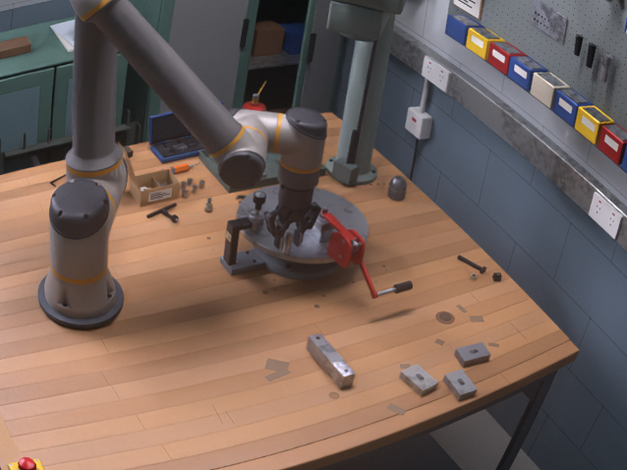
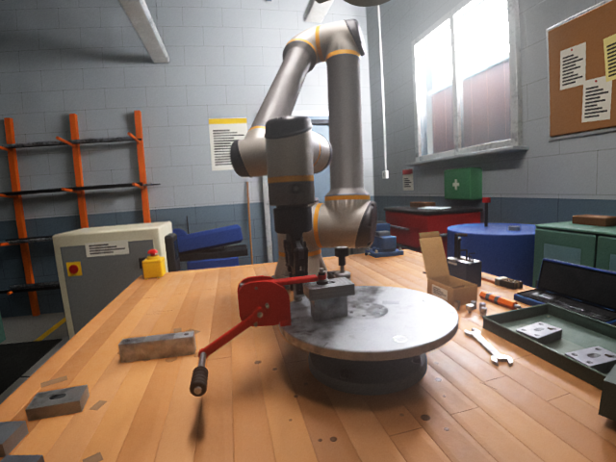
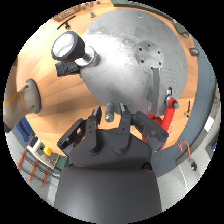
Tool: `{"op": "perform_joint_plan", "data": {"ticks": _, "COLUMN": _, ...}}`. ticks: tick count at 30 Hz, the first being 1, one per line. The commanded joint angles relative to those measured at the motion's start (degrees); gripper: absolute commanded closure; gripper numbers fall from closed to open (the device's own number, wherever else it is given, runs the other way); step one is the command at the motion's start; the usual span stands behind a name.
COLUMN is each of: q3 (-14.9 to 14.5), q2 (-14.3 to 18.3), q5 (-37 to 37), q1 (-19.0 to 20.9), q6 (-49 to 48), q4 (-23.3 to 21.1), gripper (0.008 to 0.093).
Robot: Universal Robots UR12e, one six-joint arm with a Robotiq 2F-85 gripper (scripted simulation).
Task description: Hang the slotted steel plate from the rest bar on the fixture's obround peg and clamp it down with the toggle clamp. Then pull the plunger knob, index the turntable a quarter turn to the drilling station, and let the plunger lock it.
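Note:
A short steel handle pin stands on the turntable's rim, and my gripper is open around it and holds nothing. The round grey turntable sits mid-bench. On it the slotted steel plate hangs on the fixture's peg, with the red toggle clamp down over it and its long handle reaching out over the bench. The black plunger knob sits at the turntable's edge, left of my gripper in the wrist camera, on a dark bracket.
Behind the turntable rises the drill press column. The steel rest bar and three spare slotted blocks lie near the bench's front edge. A cardboard box, loose bolts and a T-wrench lie toward my arm's base.

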Motion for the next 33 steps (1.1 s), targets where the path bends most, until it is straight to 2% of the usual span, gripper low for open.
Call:
{"op": "perform_joint_plan", "data": {"ticks": 1, "q3": 0.0, "q2": 0.0, "q5": 0.0, "q1": 0.0, "q6": 0.0, "q4": 0.0, "gripper": 0.0534}}
{"op": "perform_joint_plan", "data": {"ticks": 22, "q3": 0.0, "q2": 0.0, "q5": 0.0, "q1": 0.0, "q6": 0.0, "q4": 0.0, "gripper": 0.0934}}
{"op": "perform_joint_plan", "data": {"ticks": 33, "q3": -0.1, "q2": 0.0, "q5": 0.0, "q1": 0.0, "q6": 0.0, "q4": 0.0, "gripper": 0.0934}}
